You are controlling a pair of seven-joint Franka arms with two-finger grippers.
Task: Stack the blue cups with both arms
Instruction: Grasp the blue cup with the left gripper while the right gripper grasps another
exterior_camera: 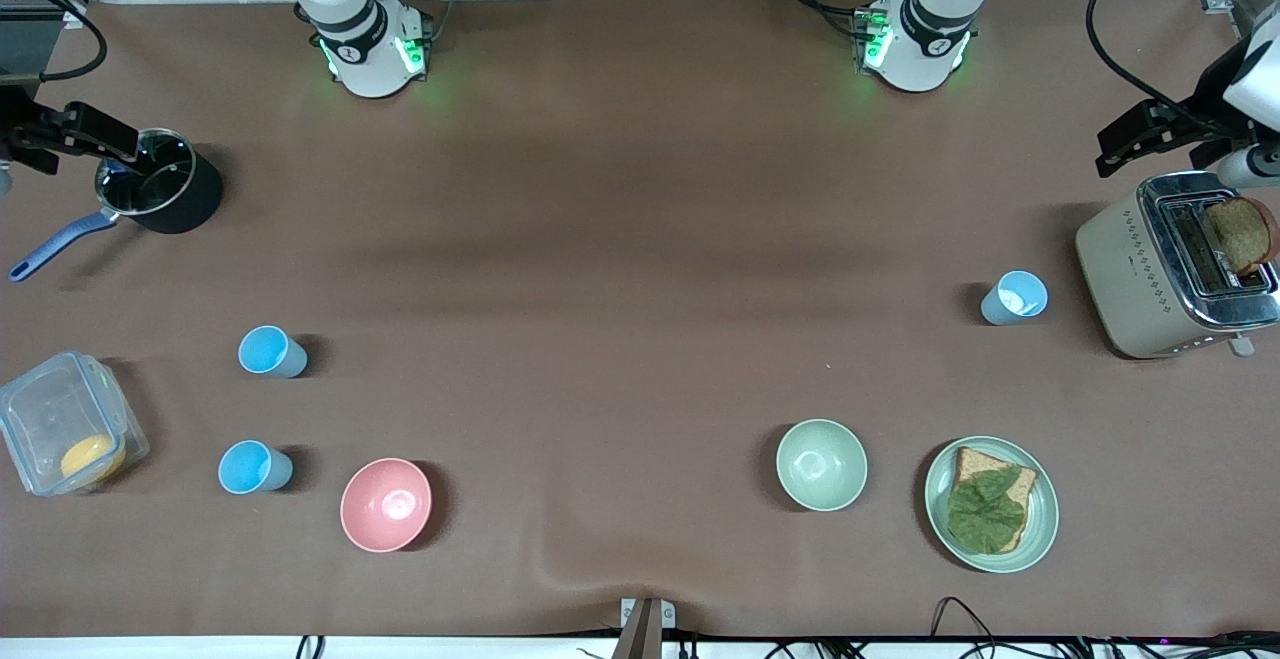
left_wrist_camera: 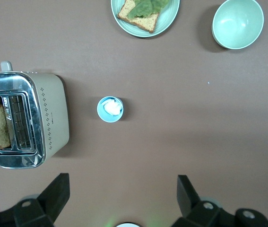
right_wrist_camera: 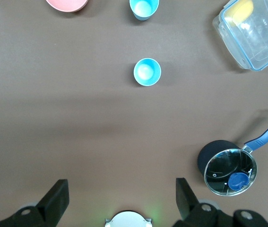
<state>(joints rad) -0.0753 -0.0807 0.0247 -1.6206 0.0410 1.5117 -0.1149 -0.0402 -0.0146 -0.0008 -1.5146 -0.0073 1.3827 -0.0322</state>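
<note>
A: What's around? The right gripper [right_wrist_camera: 119,201], fingers spread, hangs by the black pot [exterior_camera: 160,194].

B: Two bright blue cups [exterior_camera: 270,351] [exterior_camera: 253,467] stand upright nearer the camera than it, between container [exterior_camera: 65,436] and pink bowl [exterior_camera: 386,504].

A: And the left gripper [left_wrist_camera: 122,198]?

B: Spread too, by the toaster [exterior_camera: 1170,269]; the pale cup [exterior_camera: 1014,298] stands upright just beside that.

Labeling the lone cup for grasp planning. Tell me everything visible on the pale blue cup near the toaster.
The pale grey-blue plastic cup is a small, smooth, handleless tapered tumbler with a whitish inside. It stands upright, mouth up, alone on the brown table, and looks empty. It sits beside the beige and chrome toaster, toward the left arm's end, touching neither it nor anything else. The pale green bowl lies nearer the front camera. Neither hand holds it.
</note>
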